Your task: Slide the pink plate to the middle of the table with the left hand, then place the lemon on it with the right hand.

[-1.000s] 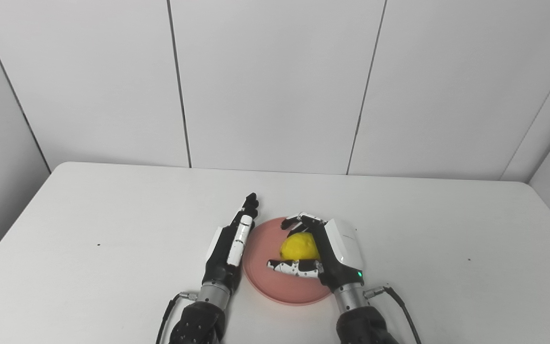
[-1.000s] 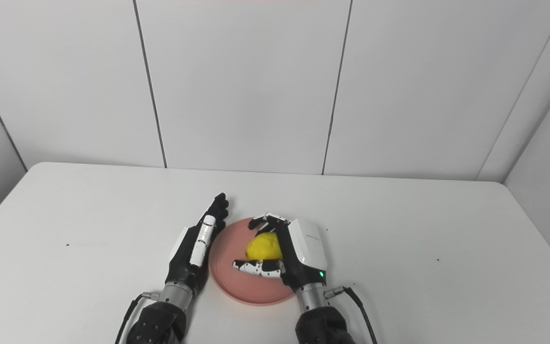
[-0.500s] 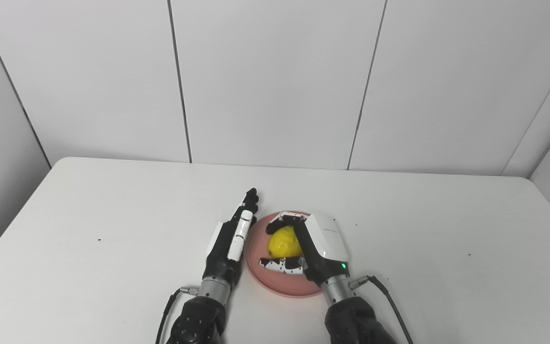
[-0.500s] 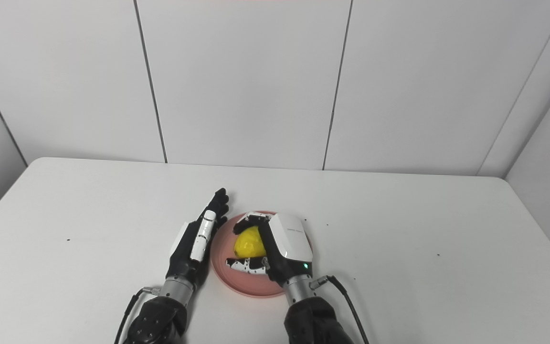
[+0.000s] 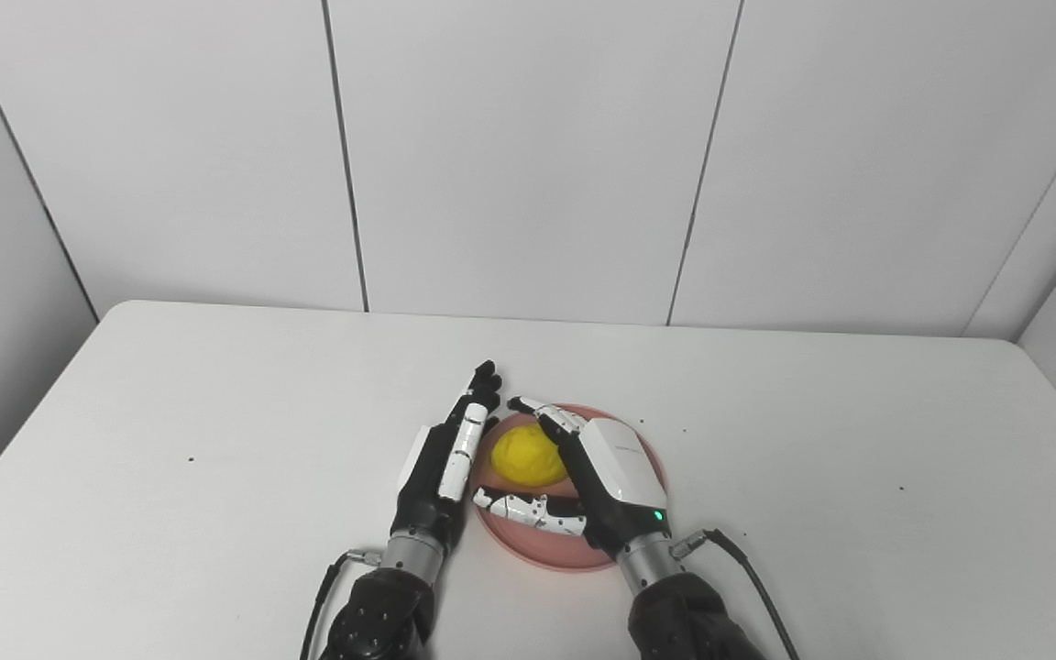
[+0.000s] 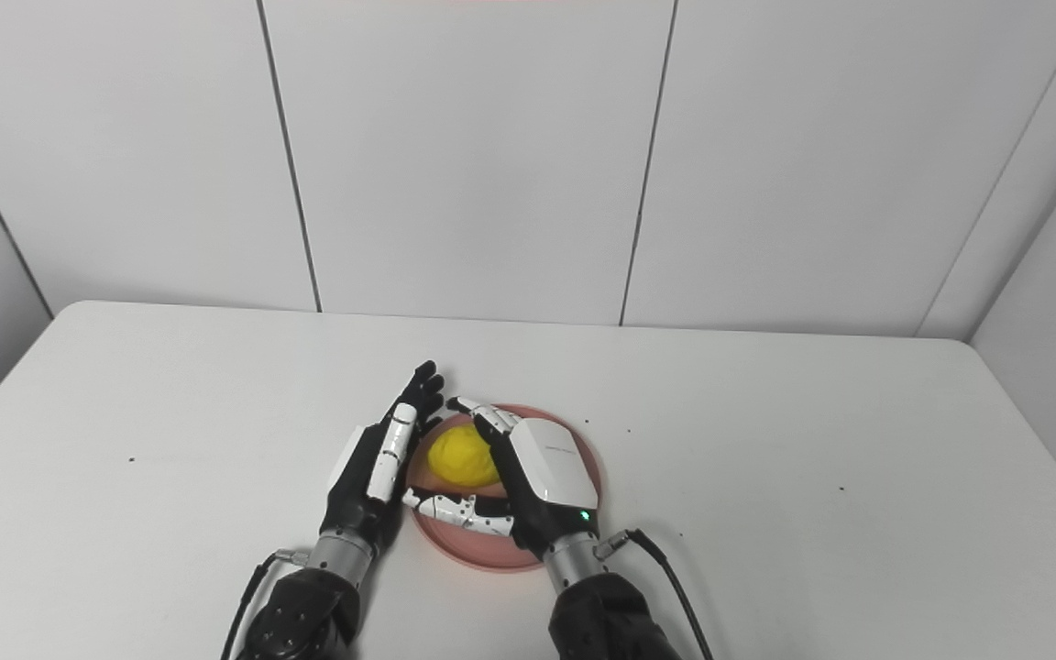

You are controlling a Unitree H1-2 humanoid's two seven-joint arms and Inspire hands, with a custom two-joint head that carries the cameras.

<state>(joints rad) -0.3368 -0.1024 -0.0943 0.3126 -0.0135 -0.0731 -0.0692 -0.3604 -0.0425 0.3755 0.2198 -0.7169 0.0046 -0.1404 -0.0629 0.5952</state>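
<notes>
Round pink plate (image 5: 647, 456) is seen near mid-table on white tabletop (image 5: 170, 440), w/ bumpy yellow lemon (image 5: 526, 456) resting on its left part. Lemon sits just left of right hand's palm, between right hand (image 5: 597, 477) & left hand (image 5: 445, 463).

View diffs: in left eye view a strip of plate rim is visible right of the right hand's white back shell; in right eye view that strip is at least as wide. Black cable (image 6: 675, 587) at right wrist is shown in both.

Right hand: palm faced left, fingers spread & extended past lemon, thumb stretched along plate below lemon; released, lemon not gripped. Contact of fingers w/ lemon can't be told.

Left hand: held edge-on, fingers straight & together, pointed away from robot, set at plate's left rim; nothing grasped, hand flat. Touch w/ rim can't be told.
</notes>
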